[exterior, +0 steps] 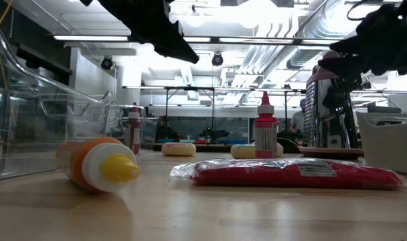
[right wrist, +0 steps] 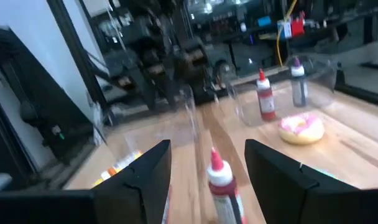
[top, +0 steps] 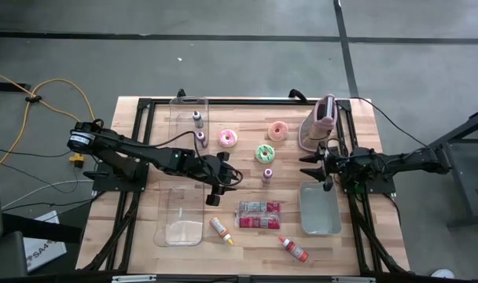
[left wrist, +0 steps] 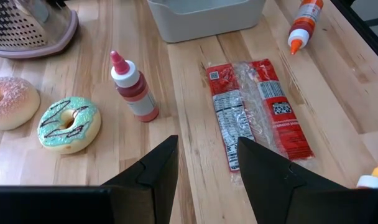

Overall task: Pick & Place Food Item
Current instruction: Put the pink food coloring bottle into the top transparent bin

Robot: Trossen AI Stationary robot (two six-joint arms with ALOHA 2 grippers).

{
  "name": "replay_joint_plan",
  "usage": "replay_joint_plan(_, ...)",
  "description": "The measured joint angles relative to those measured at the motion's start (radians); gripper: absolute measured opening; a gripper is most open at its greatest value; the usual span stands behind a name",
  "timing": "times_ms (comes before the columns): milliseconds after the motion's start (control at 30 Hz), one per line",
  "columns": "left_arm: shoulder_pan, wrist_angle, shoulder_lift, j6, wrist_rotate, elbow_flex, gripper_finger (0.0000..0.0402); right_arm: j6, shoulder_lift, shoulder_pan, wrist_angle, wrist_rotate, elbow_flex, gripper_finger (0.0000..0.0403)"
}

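A red food packet in clear wrap (top: 259, 214) (left wrist: 257, 112) lies flat on the wooden table, near its front middle. Three donuts rest flat farther back: pink (top: 227, 139), peach (top: 278, 130) and green with dark stripes (top: 265, 153) (left wrist: 69, 122). My left gripper (top: 227, 178) (left wrist: 207, 146) hovers open above the table, between the green donut and the packet, with nothing between its fingers. My right gripper (top: 310, 165) (right wrist: 207, 152) is open too, held level by the grater (top: 321, 124), pointing at a small red bottle (top: 267, 174) (right wrist: 221, 183) without touching it.
A grey bin (top: 319, 208) stands at the front right. Clear containers stand at the back left (top: 189, 118) and front left (top: 182, 214). Two squeeze bottles (top: 222, 229) (top: 292, 249) lie near the front edge. Small bottles (top: 198, 118) stand in the far container.
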Motion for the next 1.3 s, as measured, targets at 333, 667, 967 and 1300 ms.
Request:
replay_joint_plan(333, 0.0, 0.012, 0.0, 0.0, 0.0, 0.0, 0.0157, -0.072, 0.193, 0.0, 0.008, 0.022, 0.123, 0.0193)
replay_joint_plan(667, 0.0, 0.022, 0.0, 0.0, 0.0, -0.001, 0.0157, -0.109, 0.468, 0.0, 0.024, 0.099, 0.212, 0.0193)
replay_joint_plan(967, 0.0, 0.026, 0.0, 0.0, 0.0, -0.001, 0.0157, -0.152, 0.725, 0.0, 0.01, 0.104, 0.329, 0.0193)
replay_joint_plan(1300, 0.0, 0.028, 0.0, 0.0, 0.0, -0.001, 0.0157, -0.088, 0.95, 0.0, 0.023, 0.101, 0.359, 0.0193)
